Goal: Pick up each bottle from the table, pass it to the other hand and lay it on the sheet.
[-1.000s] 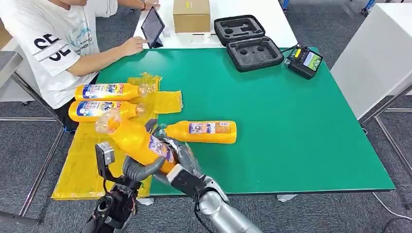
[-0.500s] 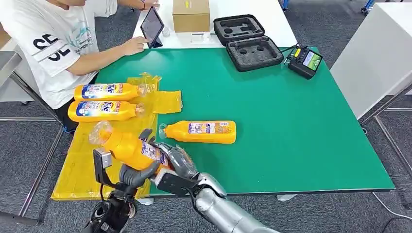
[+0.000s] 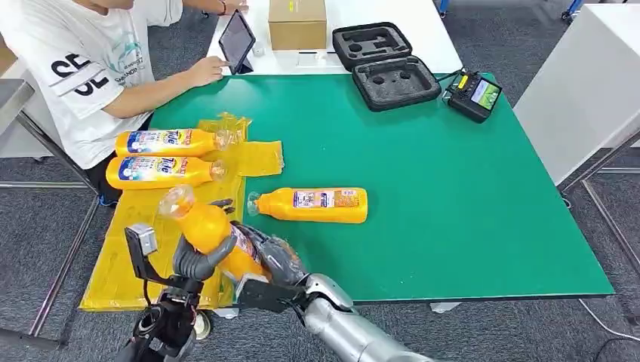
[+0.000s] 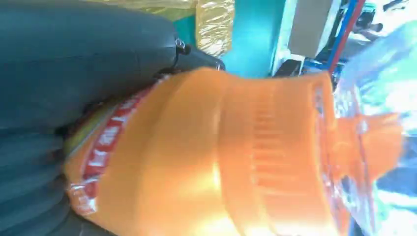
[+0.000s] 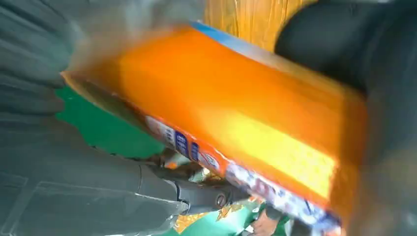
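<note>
Your left hand (image 3: pixel 195 260) has its fingers wrapped around the middle of the orange bottle (image 3: pixel 213 235), and your right hand (image 3: pixel 273 258) cups the bottle's base end from the other side, so both hands hold the one bottle. It hangs tilted above the near left corner of the table (image 3: pixel 453 188), cap end raised toward the far left, over the inner edge of the yellow sheet (image 3: pixel 124 249). The left wrist view shows the ribbed shoulder and the wrapped cap (image 4: pixel 373 142) close up; the right wrist view shows the labelled body (image 5: pixel 236 132) across the palm.

You look to be in the middle of the handover. The next move calls for the right hand to let go once the left grip is firm, then for the left arm to carry the bottle out over the sheet and lay it flat.

Two bottles (image 3: pixel 162 142) (image 3: pixel 158 172) already lie side by side at the sheet's far end, caps toward the table's middle. A fourth bottle (image 3: pixel 313 204) lies on the green surface just beside the sheet, not yet picked up. A person (image 3: pixel 90 72) sits at the far left corner with a tablet (image 3: pixel 235 41).
</note>
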Controlling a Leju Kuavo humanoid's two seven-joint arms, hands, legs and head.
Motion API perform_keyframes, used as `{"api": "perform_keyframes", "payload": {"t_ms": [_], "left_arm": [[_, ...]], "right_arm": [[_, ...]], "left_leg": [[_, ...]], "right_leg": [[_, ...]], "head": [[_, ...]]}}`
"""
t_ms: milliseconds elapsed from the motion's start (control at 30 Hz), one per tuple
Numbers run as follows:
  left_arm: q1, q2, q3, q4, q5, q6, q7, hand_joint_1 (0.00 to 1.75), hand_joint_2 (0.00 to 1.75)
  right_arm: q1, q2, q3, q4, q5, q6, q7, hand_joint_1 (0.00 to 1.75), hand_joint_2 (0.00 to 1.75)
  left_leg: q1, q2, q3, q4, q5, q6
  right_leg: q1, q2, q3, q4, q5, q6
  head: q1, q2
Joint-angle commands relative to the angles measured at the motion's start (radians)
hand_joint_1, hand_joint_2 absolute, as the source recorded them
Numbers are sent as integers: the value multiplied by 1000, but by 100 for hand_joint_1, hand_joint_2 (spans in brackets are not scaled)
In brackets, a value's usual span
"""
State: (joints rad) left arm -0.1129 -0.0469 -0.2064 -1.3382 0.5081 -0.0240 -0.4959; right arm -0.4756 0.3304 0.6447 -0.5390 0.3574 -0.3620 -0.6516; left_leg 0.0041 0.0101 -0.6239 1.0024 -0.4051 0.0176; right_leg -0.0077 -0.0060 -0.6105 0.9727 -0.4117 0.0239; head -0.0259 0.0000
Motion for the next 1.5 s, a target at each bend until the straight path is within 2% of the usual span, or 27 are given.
{"api": "perform_keyframes", "payload": {"t_ms": [33, 367, 567, 600, 733, 800, 833, 867, 900, 933, 1000, 1100, 1367, 1500], "left_arm": [[-87, -17, 15, 27, 6, 9, -4, 175, 175], [-87, -16, 16, 29, 6, 9, -4, 175, 175], [-69, -1, -12, 6, -27, -15, -28, 175, 175], [-74, -4, -6, 2, -25, -9, -30, 175, 175], [-96, -17, 49, -17, -73, 107, -59, 175, 175], [-90, -10, 71, -23, -116, 157, -88, 175, 175], [-91, -5, 76, -21, -115, 156, -86, 175, 175], [-92, -9, 95, -8, -157, 209, -117, 175, 175], [-93, -10, 104, 1, -174, 231, -130, 175, 175], [-94, -9, 113, 16, -206, 267, -159, 175, 175], [-89, -15, 138, 27, -281, 365, -202, 175, 175], [-80, -24, 185, -18, -396, 469, -202, 175, 175], [-78, -23, 188, -20, -397, 467, -202, 175, 175], [-111, -4, 218, 4, -458, 564, -202, 175, 175]], "right_arm": [[15, 9, 53, 19, 3, 2, -21, 0, 175], [19, 5, 50, 9, 8, -13, -26, 0, 175], [29, -6, 1, -85, -24, -33, -47, 0, 175], [32, -8, -5, -105, -29, -41, -47, 0, 0], [63, -36, -19, -288, -63, -103, -47, 0, 0], [93, -72, -4, -422, -36, -195, -47, 0, 0], [92, -76, -7, -438, -35, -195, -44, 0, 0], [129, -108, 3, -574, 29, -336, -47, 0, 0], [162, -105, -44, -646, 92, -336, -47, 0, 0], [226, -87, -125, -793, 193, -336, -47, 0, 0], [323, -61, -206, -1006, 322, -336, -47, 0, 0], [360, -52, -233, -1142, 363, -336, -47, 0, 0], [355, -45, -237, -1144, 370, -336, -47, 0, 0], [336, -35, -230, -1151, 373, -336, -47, 0, 0]], "left_leg": [[1, -3, 2, 0, 0, -1], [1, -4, 4, 0, -2, -1], [0, -2, 1, 0, 0, -1], [1, -3, 3, 0, -1, -1], [1, -3, 0, 1, 0, -1], [1, -4, 2, 1, -1, -1], [1, -3, 1, 0, -1, -1], [0, -2, 0, 0, 0, 0], [1, -3, 3, 0, -2, -1], [1, -1, 2, 0, -1, -1], [1, -5, 2, 1, -1, -1], [1, -3, 1, 1, -2, -1], [1, -5, 3, 1, -2, -1], [0, -3, 1, 1, -2, -1]], "right_leg": [[1, -2, 2, 0, -1, -1], [1, -3, 6, 0, -3, -1], [0, -2, 2, 0, -1, 0], [1, -2, 4, 0, -2, -1], [1, -3, 1, 1, -1, -1], [1, -2, 3, 0, -2, -1], [1, -2, 2, 0, -1, 0], [0, -1, 1, 0, -1, 0], [0, -1, 4, 0, -2, 0], [1, -1, 2, 0, -1, -1], [1, -5, 3, 0, -3, -1], [1, -3, 2, 1, -3, -1], [1, -4, 5, 0, -3, -1], [0, -2, 2, 1, -2, -1]], "head": [[0, 0], [0, 0], [0, 0], [0, 0], [0, 0], [0, 0], [0, 0], [0, 0], [1, 0], [0, 0], [0, 0], [0, 0], [0, 0], [0, 0]]}}
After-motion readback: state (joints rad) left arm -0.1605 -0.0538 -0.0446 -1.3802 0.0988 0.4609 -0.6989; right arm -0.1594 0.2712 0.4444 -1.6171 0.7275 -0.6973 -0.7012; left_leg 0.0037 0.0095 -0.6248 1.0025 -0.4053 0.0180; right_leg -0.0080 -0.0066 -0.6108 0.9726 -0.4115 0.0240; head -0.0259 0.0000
